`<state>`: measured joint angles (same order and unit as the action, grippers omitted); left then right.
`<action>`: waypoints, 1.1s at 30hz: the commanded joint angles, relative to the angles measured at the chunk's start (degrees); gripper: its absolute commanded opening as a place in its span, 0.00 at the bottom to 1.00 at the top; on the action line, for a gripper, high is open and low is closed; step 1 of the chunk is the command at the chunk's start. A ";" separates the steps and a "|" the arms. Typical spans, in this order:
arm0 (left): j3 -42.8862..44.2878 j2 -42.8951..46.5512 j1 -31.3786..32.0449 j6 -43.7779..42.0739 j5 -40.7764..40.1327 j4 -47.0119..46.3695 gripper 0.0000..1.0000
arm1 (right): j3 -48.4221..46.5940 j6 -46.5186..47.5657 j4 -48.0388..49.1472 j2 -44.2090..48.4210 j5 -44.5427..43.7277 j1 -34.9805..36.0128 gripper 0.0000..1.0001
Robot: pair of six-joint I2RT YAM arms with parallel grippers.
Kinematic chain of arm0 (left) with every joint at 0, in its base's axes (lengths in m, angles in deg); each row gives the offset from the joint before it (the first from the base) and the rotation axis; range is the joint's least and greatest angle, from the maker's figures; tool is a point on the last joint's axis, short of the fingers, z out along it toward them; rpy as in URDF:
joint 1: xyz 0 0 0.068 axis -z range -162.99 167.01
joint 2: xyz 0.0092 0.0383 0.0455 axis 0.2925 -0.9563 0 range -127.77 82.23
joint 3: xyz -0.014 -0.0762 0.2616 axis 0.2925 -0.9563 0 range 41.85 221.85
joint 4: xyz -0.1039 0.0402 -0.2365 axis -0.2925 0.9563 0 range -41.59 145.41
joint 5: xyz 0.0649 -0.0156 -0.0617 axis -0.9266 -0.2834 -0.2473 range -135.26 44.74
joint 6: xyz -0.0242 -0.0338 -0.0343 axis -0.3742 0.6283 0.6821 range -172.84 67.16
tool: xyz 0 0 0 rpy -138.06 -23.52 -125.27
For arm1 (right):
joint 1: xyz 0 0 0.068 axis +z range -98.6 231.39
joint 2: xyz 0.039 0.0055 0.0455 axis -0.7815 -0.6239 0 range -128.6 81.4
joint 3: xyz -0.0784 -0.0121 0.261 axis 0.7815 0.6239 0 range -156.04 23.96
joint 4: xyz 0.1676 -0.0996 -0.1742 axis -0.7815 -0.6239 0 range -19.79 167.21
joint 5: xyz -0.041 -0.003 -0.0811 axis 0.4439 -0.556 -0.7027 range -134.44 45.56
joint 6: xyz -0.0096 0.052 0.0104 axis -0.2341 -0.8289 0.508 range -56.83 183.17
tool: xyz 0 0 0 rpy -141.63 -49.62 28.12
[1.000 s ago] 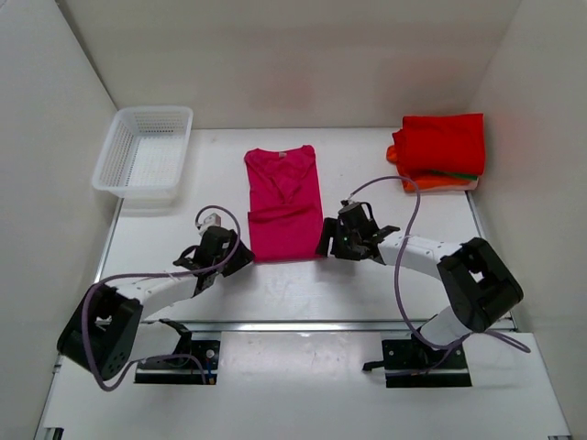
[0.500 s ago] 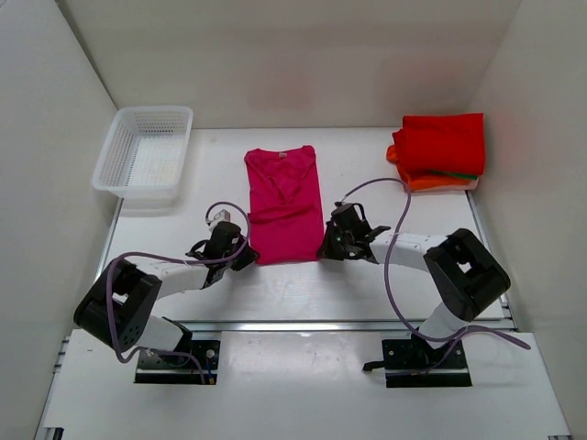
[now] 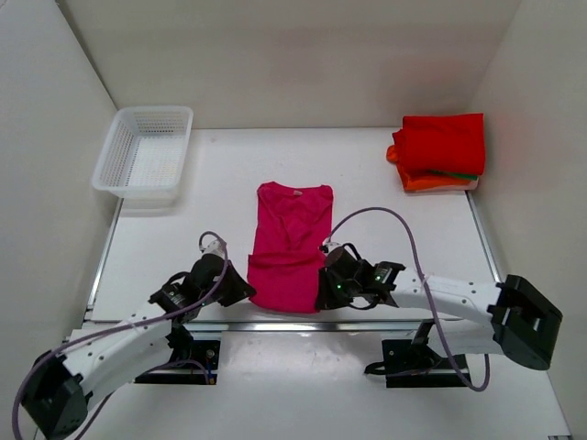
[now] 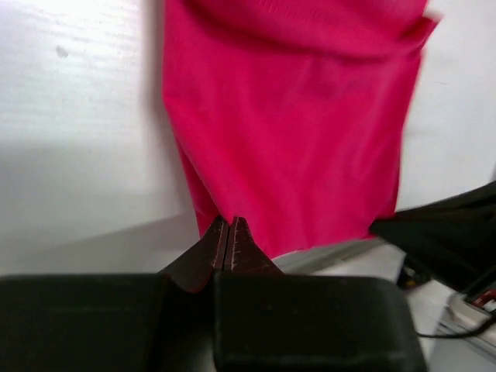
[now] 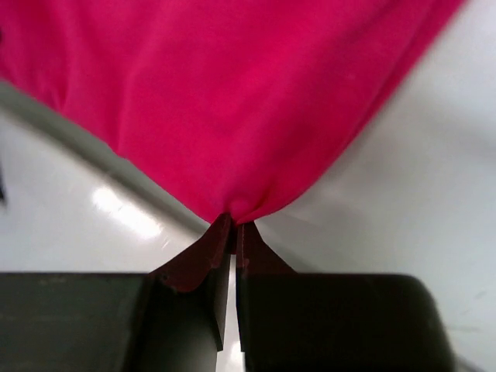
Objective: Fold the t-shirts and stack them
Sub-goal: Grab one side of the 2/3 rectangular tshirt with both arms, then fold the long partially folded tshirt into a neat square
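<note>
The left gripper [image 4: 229,232] was clamped shut on the near left corner of the magenta-pink t-shirt [image 3: 292,243], which lay near mid-table. The right gripper [image 5: 235,232] pinched its near right corner, and both corners were hidden between the fingers. Far right, the bright red t-shirt [image 3: 440,142] covered most of the orange t-shirt [image 3: 426,184], and the green t-shirt [image 3: 459,174] showed only as a thin sliver.

White table [image 3: 220,174] w/ mesh basket [image 3: 138,190], pink tee [image 3: 292,238], red tee stack [image 3: 442,147]
</note>
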<state>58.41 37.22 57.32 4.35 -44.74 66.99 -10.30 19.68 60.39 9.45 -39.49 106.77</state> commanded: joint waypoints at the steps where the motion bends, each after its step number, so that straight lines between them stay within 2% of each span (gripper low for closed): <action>1: 1.89 7.99 -1.11 4.50 2.29 9.97 0.00 | -0.63 -3.71 -5.94 6.01 -0.39 2.46 0.00; 4: 5.49 8.72 -4.88 3.90 4.93 11.91 0.00 | -2.12 -2.05 -9.19 8.48 1.55 -0.44 0.00; 6: 8.22 6.26 -7.16 2.32 7.83 11.04 0.00 | -4.40 2.07 -11.56 9.27 2.87 -6.03 0.00; 12: 19.11 -6.64 -15.08 -4.18 11.16 4.80 0.00 | -12.40 13.76 -14.82 6.74 12.08 -22.74 0.00; 16: 24.92 -14.30 -18.87 -6.91 12.23 1.10 0.00 | -17.24 19.30 -11.23 1.46 19.55 -30.48 0.00; 21: 33.35 -25.19 -22.38 -11.13 15.04 -2.32 0.00 | -26.97 21.69 -9.02 -8.54 20.98 -33.49 0.00; 26: 40.11 -33.98 -25.72 -11.75 16.01 -6.01 0.00 | -35.15 22.57 -6.39 -17.60 21.68 -35.77 0.00; 29: 42.41 -37.77 -27.04 -11.23 16.71 -9.44 0.02 | -40.25 23.27 -6.13 -22.61 22.03 -37.70 0.00; 33: 47.24 -47.34 -28.01 -10.34 18.12 -12.61 0.06 | -47.02 23.97 -5.33 -28.42 22.29 -39.90 0.00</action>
<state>101.73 -6.28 30.39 -5.44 -27.15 58.71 -52.42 41.54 53.14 -16.40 -16.71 69.09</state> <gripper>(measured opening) 0.061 0.022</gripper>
